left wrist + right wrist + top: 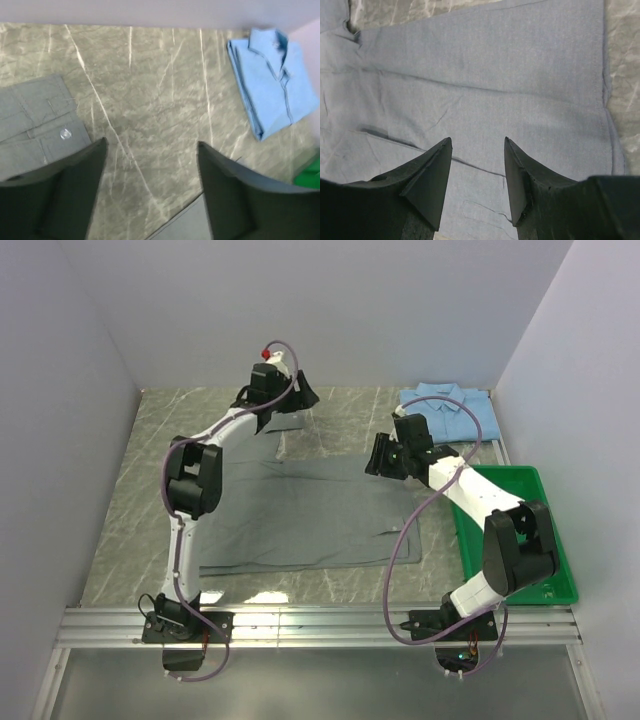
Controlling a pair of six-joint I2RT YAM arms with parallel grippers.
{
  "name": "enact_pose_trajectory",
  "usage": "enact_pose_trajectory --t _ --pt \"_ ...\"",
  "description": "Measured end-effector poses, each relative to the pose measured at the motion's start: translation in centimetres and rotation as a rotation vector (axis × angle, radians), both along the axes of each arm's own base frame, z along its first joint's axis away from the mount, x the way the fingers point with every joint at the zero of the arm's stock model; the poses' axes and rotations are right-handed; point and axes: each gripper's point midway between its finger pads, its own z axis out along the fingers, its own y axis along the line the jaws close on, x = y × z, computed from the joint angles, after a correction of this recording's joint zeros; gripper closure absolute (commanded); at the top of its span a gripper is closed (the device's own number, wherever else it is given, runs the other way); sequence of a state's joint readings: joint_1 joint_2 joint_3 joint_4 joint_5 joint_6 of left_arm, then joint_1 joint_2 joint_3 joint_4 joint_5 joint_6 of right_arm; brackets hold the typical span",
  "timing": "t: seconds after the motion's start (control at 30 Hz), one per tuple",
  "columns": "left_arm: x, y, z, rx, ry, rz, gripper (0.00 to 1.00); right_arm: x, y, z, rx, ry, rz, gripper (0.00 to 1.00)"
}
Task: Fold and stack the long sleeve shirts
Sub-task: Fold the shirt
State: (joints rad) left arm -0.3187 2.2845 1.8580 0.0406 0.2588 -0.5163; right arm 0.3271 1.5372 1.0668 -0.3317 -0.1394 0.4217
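Firstly, arm bases: both are bolted side by side at the near edge of the table.
Right arm pose: it rises from its base to a high elbow above the green tray. The forearm then runs forward and inward, with the wrist tipped down.
Right gripper: the fingers are apart with nothing between them. It hangs over cloth; the tips do not touch it.
Grey shirt: it lies spread flat on the table, directly under the right gripper. From there it reaches to that hand's left and back toward the bases. In the wrist view, one cloth edge lies just right of the right finger.
Left arm pose: stretched long, with the elbow bent by the shirt's left edge and the forearm reaching to the table's far side.
Left gripper: the fingers are wide apart and empty, with bare marbled table under the gap.
Grey cuff: buttoned and flat, just left of the left finger.
Light blue shirt: folded with the collar up, at the far right corner. It is well to the right of the left gripper and beyond the right gripper.
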Motion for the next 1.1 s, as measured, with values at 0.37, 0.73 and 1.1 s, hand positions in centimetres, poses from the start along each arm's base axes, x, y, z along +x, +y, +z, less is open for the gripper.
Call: enact_pose_trajectory --t 0.37,0.73,1.1 --pt "-0.5 10.6 3.4 0.045 0.075 0.233 0.09 6.6 -1.5 1.8 -0.043 -0.035 -0.072 0.43" --pt "-6.1 26.4 -3.2 0.31 0.315 0.561 0.15 11.2 -5.4 -4.1 -0.181 0.068 -0.105 0.46" --pt "-9.9 25.9 -8.6 0.449 0.465 0.49 0.18 11.6 -6.3 -8.1 -0.264 0.156 -0.069 0.47"
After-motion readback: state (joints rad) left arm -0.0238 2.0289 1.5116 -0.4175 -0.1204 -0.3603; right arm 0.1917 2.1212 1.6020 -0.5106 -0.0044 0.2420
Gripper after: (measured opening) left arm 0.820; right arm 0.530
